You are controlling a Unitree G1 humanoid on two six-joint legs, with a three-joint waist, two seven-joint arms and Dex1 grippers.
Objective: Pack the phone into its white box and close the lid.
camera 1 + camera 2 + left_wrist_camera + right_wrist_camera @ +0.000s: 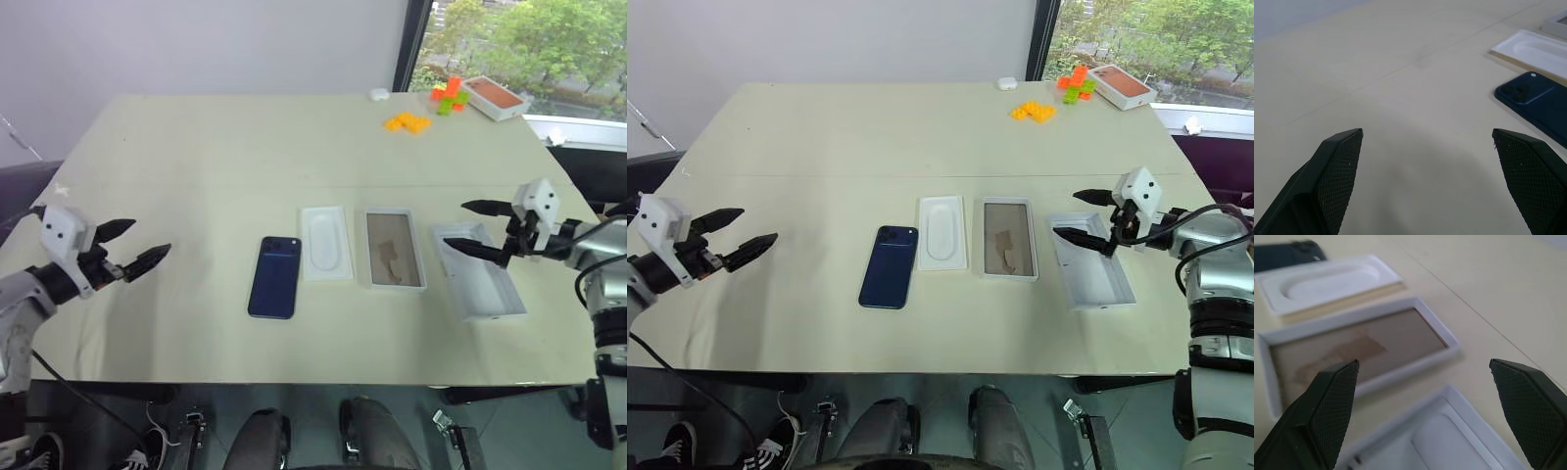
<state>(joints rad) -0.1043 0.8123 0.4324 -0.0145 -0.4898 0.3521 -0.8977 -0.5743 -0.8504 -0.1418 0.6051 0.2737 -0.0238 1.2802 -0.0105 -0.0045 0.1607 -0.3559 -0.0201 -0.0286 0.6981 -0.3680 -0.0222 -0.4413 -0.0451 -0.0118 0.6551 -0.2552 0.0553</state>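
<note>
Nothing is packed yet: the phone lies back-up on the table, camera cluster at its far end, just left of the thin white insert, and the white box sits open on the insert's other side with its brown floor bare. The lid lies inside-up at the right end of the row. The left gripper hovers spread wide and empty, well to the left of the phone; the right gripper hangs over the far end of the lid, its fingers likewise parted and grasping nothing. The step in hand looks to be fetching the phone, and the left arm is the nearer one for it. A slim slab flat on a table gives little to pinch, so the fingers should straddle its long edges near the middle and come down level. Once lifted, it has to cross over the insert without nudging it. The box is only slightly larger than the phone, so the two long axes need squaring before lowering. The lid must be turned over before it closes the box.
</note>
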